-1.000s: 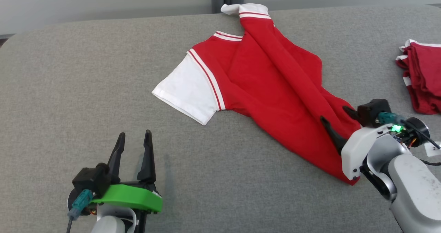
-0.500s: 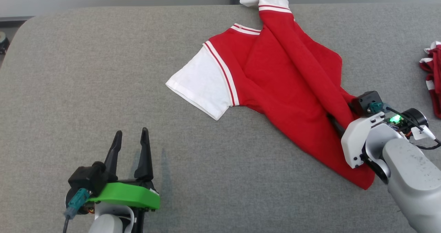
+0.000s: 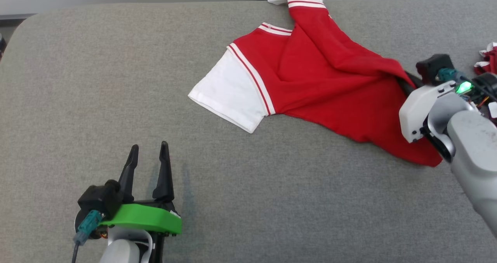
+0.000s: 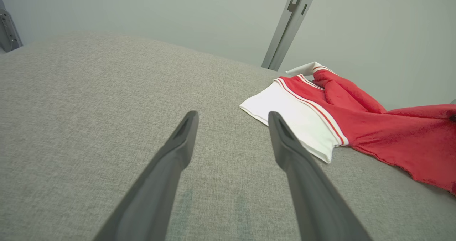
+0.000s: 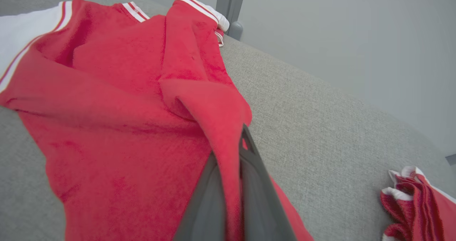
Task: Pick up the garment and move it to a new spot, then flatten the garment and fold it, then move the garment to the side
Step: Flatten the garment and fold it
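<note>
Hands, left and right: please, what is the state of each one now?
Left hand: open, holding nothing.
Right hand: closed on a fold of the red shirt.

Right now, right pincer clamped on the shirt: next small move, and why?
Probably lift the right pincer a little: its jaws are shut on a fold of the red shirt, which mostly lies crumpled on the grey surface.
</note>
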`<state>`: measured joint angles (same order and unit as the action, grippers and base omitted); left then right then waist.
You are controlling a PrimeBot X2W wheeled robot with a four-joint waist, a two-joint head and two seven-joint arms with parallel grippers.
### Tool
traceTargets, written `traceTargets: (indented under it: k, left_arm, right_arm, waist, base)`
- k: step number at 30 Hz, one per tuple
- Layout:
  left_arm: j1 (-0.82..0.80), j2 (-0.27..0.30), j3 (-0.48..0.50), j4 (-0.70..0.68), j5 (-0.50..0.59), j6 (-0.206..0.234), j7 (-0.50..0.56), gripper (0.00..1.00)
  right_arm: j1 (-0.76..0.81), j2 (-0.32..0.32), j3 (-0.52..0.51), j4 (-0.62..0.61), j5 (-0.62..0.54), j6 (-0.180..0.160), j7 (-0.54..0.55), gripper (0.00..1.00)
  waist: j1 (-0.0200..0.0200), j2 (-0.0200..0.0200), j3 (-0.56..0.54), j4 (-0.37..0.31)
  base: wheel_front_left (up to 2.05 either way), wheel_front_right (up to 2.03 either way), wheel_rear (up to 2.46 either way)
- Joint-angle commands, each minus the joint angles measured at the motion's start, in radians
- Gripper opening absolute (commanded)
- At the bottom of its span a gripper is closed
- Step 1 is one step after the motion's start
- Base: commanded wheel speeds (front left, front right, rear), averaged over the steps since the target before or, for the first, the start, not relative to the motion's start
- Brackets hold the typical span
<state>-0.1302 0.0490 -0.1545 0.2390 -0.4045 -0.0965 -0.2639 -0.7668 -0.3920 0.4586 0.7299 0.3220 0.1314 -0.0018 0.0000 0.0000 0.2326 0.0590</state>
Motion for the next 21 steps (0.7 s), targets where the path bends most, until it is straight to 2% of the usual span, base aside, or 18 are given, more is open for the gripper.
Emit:
traceTargets:
  k: [1,7,13,14,15,16,21]
  left_arm:
    - [-0.019,0.003,-0.002,-0.001,-0.005,0.001,0.000,1.00]
    - [-0.036,0.003,-0.027,-0.008,-0.012,0.003,0.000,1.00]
    - [-0.055,0.003,-0.042,-0.005,-0.018,0.005,0.000,1.00]
    - [-0.055,0.003,-0.047,-0.003,-0.020,0.006,0.000,1.00]
    - [-0.057,0.003,-0.052,-0.002,-0.022,0.006,0.000,1.00]
    - [-0.060,0.003,-0.059,-0.002,-0.022,0.007,0.000,1.00]
    - [-0.071,0.003,-0.078,0.005,-0.018,0.003,0.000,1.00]
  right_arm:
    - [-0.031,-0.011,0.003,0.008,-0.010,-0.002,0.005,0.00]
    - [-0.141,-0.033,0.033,0.079,-0.023,-0.002,0.018,0.00]
    - [-0.226,-0.024,0.056,0.213,-0.071,-0.002,-0.069,0.00]
    - [-0.238,-0.017,0.053,0.236,-0.086,-0.002,-0.099,0.26]
    - [-0.247,-0.011,0.054,0.251,-0.100,-0.002,-0.125,0.90]
    - [-0.254,-0.005,0.055,0.275,-0.114,-0.002,-0.151,1.00]
    - [-0.275,0.031,0.030,0.343,-0.178,-0.002,-0.241,1.00]
  waist:
    - [0.0000,0.0000,0.007,0.007]
    - [0.0000,0.0000,0.039,0.040]
    - [0.0000,0.0000,0.068,0.065]
    - [0.0000,0.0000,0.071,0.066]
    - [0.0000,0.0000,0.072,0.066]
    - [0.0000,0.0000,0.072,0.065]
    - [0.0000,0.0000,0.054,0.044]
  base:
    - [0.00,0.00,0.00]
    - [0.00,0.00,0.00]
    - [0.00,0.00,0.00]
    - [0.00,0.00,0.00]
    - [0.00,0.00,0.00]
    - [0.00,0.00,0.00]
    - [0.00,0.00,0.00]
